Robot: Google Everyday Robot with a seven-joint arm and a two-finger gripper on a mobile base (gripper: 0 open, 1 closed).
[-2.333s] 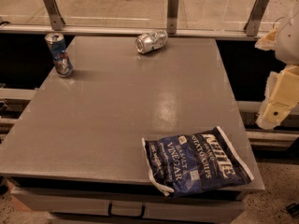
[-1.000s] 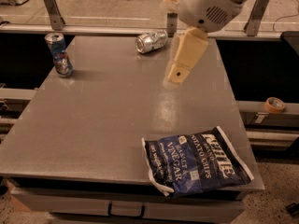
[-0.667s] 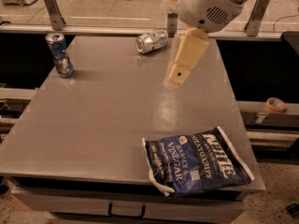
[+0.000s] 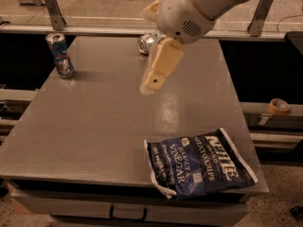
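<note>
A cream-coloured, two-finger gripper (image 4: 150,82) is seen hanging above the flat grey table (image 4: 94,122), over its middle towards the far half, at the end of a bulky white and tan robot arm (image 4: 199,8) that enters from the upper right. The gripper is angled downward and to the left. It is fully open.

Nothing is held by the gripper and nothing is touched. The thing nearest to it is a dented silver metal can (image 4: 147,42) lying on its side near the far edge of the table, partly hidden behind the arm. The gripper tip is placed nearer the camera than this can and apart from it.

An upright blue and silver drink can (image 4: 60,56) is set at the far left corner, well apart from the gripper. A dark blue, crinkled bag of salt and vinegar potato chips (image 4: 199,167) is laid flat at the near right corner, slightly over the table edge. A roll of tan tape (image 4: 278,106) is seen on a ledge to the right, off the table.

The work is judged to be at an early, approach stage: no contact is made, no grasp is established, and all three items lie undisturbed on the surface.
</note>
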